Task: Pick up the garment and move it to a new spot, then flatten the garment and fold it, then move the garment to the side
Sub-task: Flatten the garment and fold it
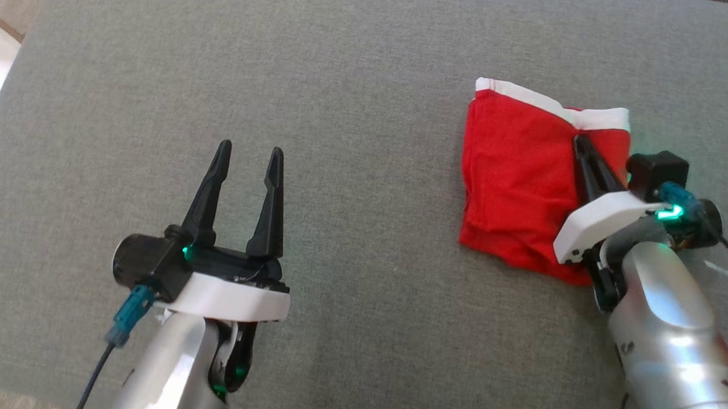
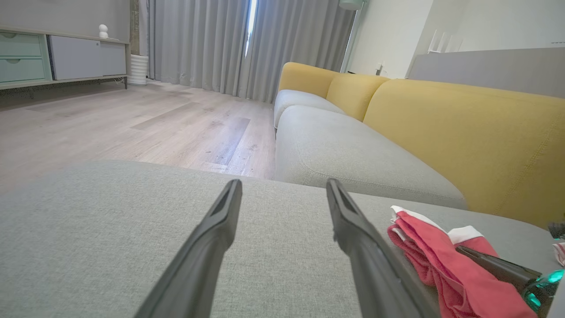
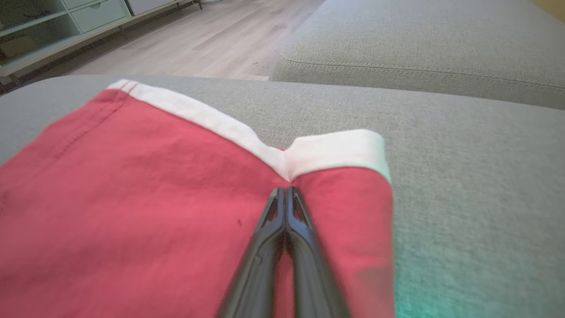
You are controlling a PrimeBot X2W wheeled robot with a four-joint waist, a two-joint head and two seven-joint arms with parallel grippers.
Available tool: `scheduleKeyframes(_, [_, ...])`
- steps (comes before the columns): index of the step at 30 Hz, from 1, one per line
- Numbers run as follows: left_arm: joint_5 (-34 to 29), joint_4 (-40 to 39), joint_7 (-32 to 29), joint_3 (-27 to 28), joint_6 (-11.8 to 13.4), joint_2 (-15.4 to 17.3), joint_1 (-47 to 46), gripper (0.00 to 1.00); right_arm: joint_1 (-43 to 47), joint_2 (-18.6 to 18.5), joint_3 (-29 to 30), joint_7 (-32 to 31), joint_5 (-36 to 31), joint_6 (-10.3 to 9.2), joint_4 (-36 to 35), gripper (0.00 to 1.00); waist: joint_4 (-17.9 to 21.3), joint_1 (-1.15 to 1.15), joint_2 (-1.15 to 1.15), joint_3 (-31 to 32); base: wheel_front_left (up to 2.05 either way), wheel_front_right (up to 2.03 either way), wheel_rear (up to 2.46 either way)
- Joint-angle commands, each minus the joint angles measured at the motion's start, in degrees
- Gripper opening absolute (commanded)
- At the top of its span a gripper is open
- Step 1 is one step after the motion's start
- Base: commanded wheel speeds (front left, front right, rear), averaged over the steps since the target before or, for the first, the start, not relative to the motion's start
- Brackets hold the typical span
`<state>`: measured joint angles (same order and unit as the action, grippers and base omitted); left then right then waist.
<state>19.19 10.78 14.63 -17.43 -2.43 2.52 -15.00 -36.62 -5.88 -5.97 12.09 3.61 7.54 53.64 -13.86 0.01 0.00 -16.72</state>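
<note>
- Head view: the garment (image 1: 517, 176), red with a white band (image 1: 597, 119) along its far edge, lies folded over on the grey cushion (image 1: 372, 72), out at about 2 o'clock.
- The right hand (image 1: 578, 138) reaches in from 4 o'clock, fingers pressed tight together, tips down on the red cloth just under the white band.
- Right wrist view, close up: the right hand (image 3: 284, 190) is closed, its tips meeting right where the white band (image 3: 326, 152) dips into a notch at 12 o'clock. It's pinching the garment (image 3: 154, 185) there, and the cloth puckers towards the tips.
- The garment lies low against the cushion, with rumpled layers along its near edge.
- Over at 7 o'clock in the head view, the left hand (image 1: 250, 147) hangs over bare cushion, fingers spread wide, nothing between them, well apart from the garment.
- Left wrist view: the left hand (image 2: 284, 182) stands open over grey fabric, with the garment (image 2: 423, 247) off at 4 o'clock and one dark finger (image 2: 485, 260) of the right hand lying on it.
- Behind, at 1 o'clock, a yellow-backed sofa (image 2: 463, 128); wooden floor (image 2: 132, 128) at 10 o'clock.
</note>
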Motion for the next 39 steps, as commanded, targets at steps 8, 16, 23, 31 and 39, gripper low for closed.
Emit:
scheduleKeyframes(8, [0.54, -1.7, 0.37, 1.46, 0.71, 0.36, -1.3, 1.0, -3.54, 2.65, -5.49, 2.8, 1.93, -0.05, -0.93, 0.0, 0.37, -0.01, 0.0, 1.01, 0.0, 0.0, 0.0])
scheduleKeyframes(16, [0.52, -1.42, 0.37, 0.82, 0.66, 0.36, -1.31, 1.0, -1.02, 2.98, -16.48, 2.6, 7.44, -0.05, -0.24, 0.0, 0.61, -0.01, 0.0, 1.78, 0.0, 0.0, 0.0])
scheduleKeyframes(23, [-0.52, -1.17, 0.37, 2.92, 0.44, 0.36, -0.42, 1.0, -2.03, 2.99, -17.92, 2.85, 11.38, -0.05, -0.38, 0.0, 2.83, -0.01, 0.0, 3.69, 0.0, 0.0, 0.0])
scheduleKeyframes(31, [-1.62, -1.38, 0.37, 6.0, -0.12, 0.36, 1.26, 1.0, 3.5, -0.16, -8.1, 2.89, 7.99, -0.05, -13.48, 0.0, 7.63, -0.01, 0.0, 7.7, 0.0, 0.0, 0.0])
scheduleKeyframes(39, [-2.18, -1.49, 0.37, 7.63, -0.48, 0.36, 2.92, 1.0, 11.46, 0.61, -0.15, 2.9, 4.27, -0.05, -22.7, 0.0, 11.21, -0.01, 0.0, 10.41, 0.0, 0.0, 0.0])
